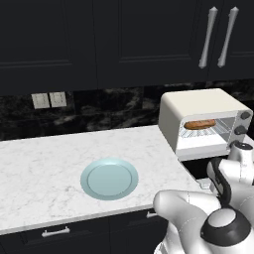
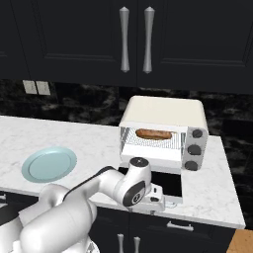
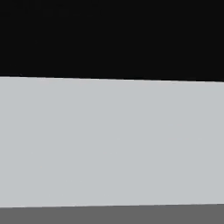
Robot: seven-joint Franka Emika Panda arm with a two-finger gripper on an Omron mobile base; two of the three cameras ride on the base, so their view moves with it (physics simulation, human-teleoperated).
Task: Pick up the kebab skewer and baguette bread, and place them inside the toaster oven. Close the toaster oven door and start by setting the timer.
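The gripper (image 2: 157, 201) hangs low at the counter's (image 2: 217, 190) front edge, over the front edge of the lowered door (image 2: 170, 184), jaws spread wide and holding nothing. The golden-brown baguette (image 2: 153, 134) lies on the wire rack inside the cream oven (image 2: 165, 114), long axis running left-right across the opening. A pale blue plate (image 2: 49, 163) sits well to the left.

Dark cabinets (image 1: 124, 39) with silver handles (image 2: 124, 39), black marble backsplash (image 1: 99, 111), white marble counter (image 1: 44, 163).
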